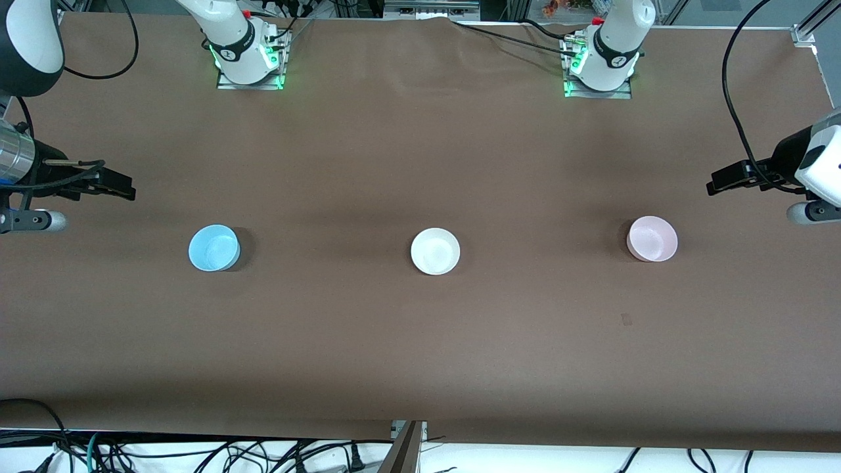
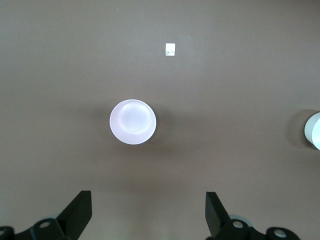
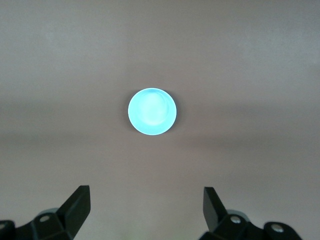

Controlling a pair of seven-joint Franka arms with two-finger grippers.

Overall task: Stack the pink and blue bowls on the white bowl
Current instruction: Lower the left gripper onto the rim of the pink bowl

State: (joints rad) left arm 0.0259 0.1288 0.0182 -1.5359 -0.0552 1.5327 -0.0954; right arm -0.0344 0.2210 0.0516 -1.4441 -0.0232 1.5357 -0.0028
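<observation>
Three bowls stand upright in a row across the table. The white bowl point(image 1: 435, 251) is in the middle. The light blue bowl point(image 1: 213, 247) sits toward the right arm's end and the pale pink bowl point(image 1: 652, 238) toward the left arm's end. My right gripper point(image 1: 125, 189) hovers open over bare table at its own end, off to the side of the blue bowl point(image 3: 152, 111). My left gripper point(image 1: 716, 182) hovers open over bare table at its end, off to the side of the pink bowl point(image 2: 133, 121). Both grippers point(image 2: 148, 195) point(image 3: 146, 189) hold nothing.
Brown table cover point(image 1: 420, 341) with wide bare stretches between the bowls. A small pale tag point(image 2: 170, 49) lies on it, nearer to the front camera than the pink bowl. The white bowl's edge point(image 2: 314, 131) shows in the left wrist view. Cables hang along the table's near edge.
</observation>
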